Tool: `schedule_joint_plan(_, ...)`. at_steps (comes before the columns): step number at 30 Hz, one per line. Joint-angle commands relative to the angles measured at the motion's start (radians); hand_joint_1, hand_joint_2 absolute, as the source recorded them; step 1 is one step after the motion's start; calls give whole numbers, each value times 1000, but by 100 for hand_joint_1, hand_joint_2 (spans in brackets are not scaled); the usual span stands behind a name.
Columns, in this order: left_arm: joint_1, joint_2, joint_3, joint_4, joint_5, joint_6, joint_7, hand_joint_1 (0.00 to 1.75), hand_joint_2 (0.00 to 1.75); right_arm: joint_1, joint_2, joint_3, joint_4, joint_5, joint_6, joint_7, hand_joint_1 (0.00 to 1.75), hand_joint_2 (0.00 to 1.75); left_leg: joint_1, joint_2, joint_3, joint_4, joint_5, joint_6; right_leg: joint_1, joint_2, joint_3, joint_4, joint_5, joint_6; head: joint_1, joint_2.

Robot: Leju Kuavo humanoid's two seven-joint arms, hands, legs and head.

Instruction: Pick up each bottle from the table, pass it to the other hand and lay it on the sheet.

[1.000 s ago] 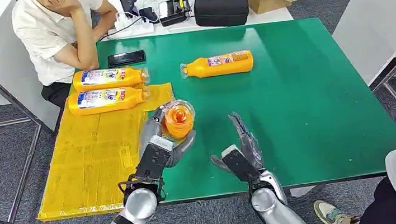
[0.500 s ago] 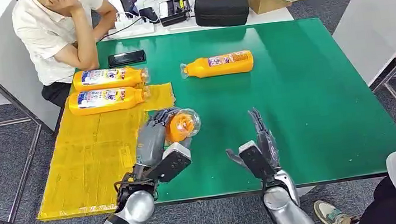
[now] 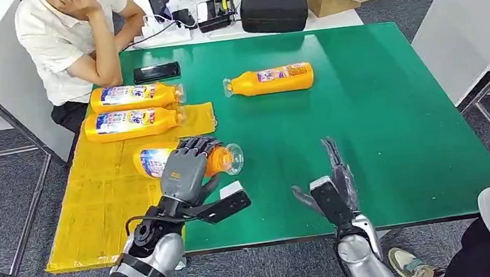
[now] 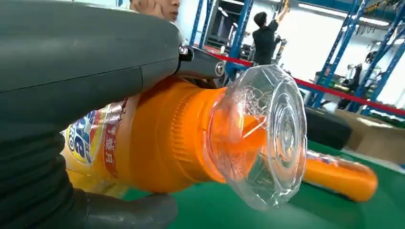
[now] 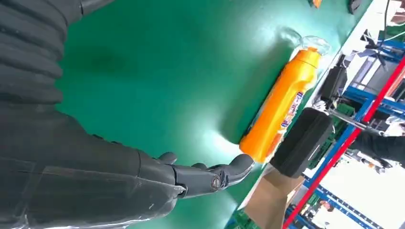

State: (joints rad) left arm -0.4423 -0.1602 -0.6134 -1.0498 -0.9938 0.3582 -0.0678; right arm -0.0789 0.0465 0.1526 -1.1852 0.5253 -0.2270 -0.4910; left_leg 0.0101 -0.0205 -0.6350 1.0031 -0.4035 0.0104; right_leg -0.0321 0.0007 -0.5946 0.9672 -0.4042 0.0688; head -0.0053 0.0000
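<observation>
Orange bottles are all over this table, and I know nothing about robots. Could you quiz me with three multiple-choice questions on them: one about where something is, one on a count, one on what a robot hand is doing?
1. Where does the bottle nobody holds, away from the yellow sheet, lie?
A. on the green table top
B. in the cardboard box
C. on the floor

2. How many orange bottles lie on the sheet with no hand on them?
A. none
B. two
C. four

3. What is the left robot hand doing?
A. resting flat on the table
B. hanging open in the air
C. gripping a bottle

Answers:
1. A: the lone bottle lies on its side on the green table.
2. B: two bottles lie side by side at the far end of the yellow sheet.
3. C: the left robot hand wraps the held bottle, while the right robot hand is open.
</observation>
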Motion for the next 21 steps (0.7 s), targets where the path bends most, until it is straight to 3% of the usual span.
schedule_joint_plan(1, -100, -7, 35, 197, -111, -20, 80, 175, 175, -4, 14, -56, 24, 10, 22, -2, 0, 175, 1, 1, 4, 0, -1, 0, 1, 0, 4, 0, -1, -3, 0, 0)
schedule_joint_plan(7, -142, -16, 61, 285, -187, -25, 155, 175, 175, -3, 17, -69, 20, 19, 30, 0, 0, 175, 1, 1, 4, 1, -2, 0, 2, 0, 5, 0, -2, -4, 0, 0)
schedule_joint_plan(15, -149, -18, 67, 301, -192, -22, 154, 175, 175, -4, 19, -70, 23, 21, 31, 1, 0, 175, 1, 1, 4, 1, -2, 0, 2, 0, 4, 0, -1, -4, 0, 0)
schedule_joint_plan(21, -216, -48, 119, 451, -215, -49, 208, 175, 175, -27, 33, -63, 66, 32, 47, 2, 0, 175, 1, 1, 2, 0, -1, 0, 1, 0, 3, 0, -1, -3, 0, 0)
